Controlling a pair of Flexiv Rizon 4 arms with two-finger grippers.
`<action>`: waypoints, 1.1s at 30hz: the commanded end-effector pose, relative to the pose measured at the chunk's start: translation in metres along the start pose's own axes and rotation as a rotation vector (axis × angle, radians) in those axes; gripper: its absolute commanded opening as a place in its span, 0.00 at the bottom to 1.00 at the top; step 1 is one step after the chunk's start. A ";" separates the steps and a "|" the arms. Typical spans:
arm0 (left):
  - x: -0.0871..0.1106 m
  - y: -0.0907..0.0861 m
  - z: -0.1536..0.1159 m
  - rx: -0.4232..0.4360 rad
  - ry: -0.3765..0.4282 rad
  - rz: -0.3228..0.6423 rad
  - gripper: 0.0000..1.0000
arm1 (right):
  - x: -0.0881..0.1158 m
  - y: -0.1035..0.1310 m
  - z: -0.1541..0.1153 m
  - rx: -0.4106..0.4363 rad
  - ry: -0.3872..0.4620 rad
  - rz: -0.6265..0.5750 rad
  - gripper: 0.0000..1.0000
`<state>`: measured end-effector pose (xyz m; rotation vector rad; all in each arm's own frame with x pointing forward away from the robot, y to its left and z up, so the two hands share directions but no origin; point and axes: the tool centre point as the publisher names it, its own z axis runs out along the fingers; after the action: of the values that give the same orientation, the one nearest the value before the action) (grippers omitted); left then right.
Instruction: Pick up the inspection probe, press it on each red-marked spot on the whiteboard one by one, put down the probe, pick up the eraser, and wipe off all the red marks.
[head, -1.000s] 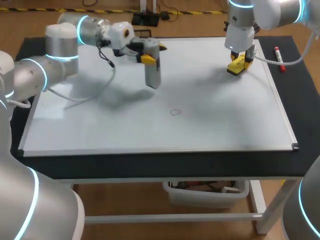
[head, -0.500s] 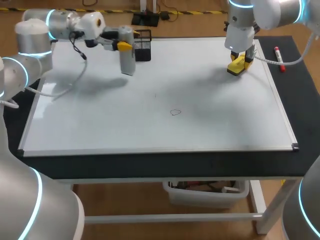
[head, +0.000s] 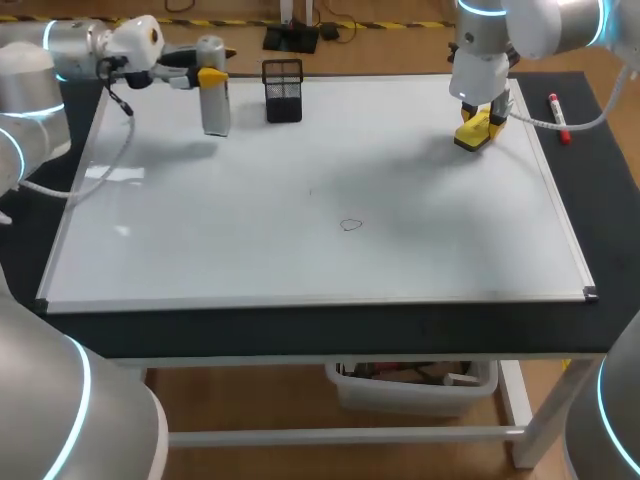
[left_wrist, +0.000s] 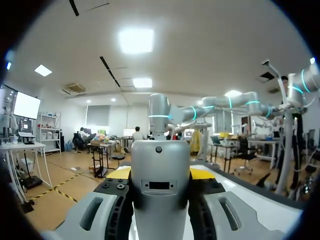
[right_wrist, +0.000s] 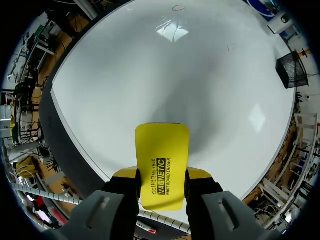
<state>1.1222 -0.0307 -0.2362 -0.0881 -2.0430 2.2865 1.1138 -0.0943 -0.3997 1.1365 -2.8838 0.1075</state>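
Note:
The inspection probe (head: 213, 95), a grey cylinder, stands upright over the far left corner of the whiteboard (head: 300, 260), and my left gripper (head: 208, 72) is shut on its upper part. In the left wrist view the probe (left_wrist: 160, 192) fills the gap between the fingers of the left gripper (left_wrist: 160, 176). My right gripper (head: 478, 120) is shut on the yellow eraser (head: 473, 133), low over the board's far right part. Seen from the right wrist, the eraser (right_wrist: 162, 167) sticks out of the right gripper (right_wrist: 162, 176). A small dark loop mark (head: 350, 224) is drawn near the board's middle.
A black mesh basket (head: 283, 91) stands at the board's far edge, just right of the probe, and it shows again as the basket (right_wrist: 291, 70) in the right wrist view. A red marker (head: 558, 118) lies on the black table right of the board.
My left arm has swung left and toward the far edge, carrying the probe from near the board's middle past the basket to the far left corner. The right arm and eraser have stayed still.

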 end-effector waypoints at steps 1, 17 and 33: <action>-0.002 0.000 -0.015 0.006 -0.013 0.000 0.00 | 0.000 -0.001 -0.001 0.002 0.003 -0.002 0.00; -0.006 -0.001 -0.040 0.037 -0.045 0.017 0.00 | 0.000 -0.001 -0.001 0.002 0.003 -0.002 0.00; -0.004 -0.001 -0.041 0.039 -0.043 0.021 0.00 | -0.002 0.007 -0.001 0.018 0.020 -0.021 0.00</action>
<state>1.1240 0.0073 -0.2384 -0.0372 -2.0400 2.3660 1.1127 -0.0937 -0.4004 1.1507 -2.8733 0.1117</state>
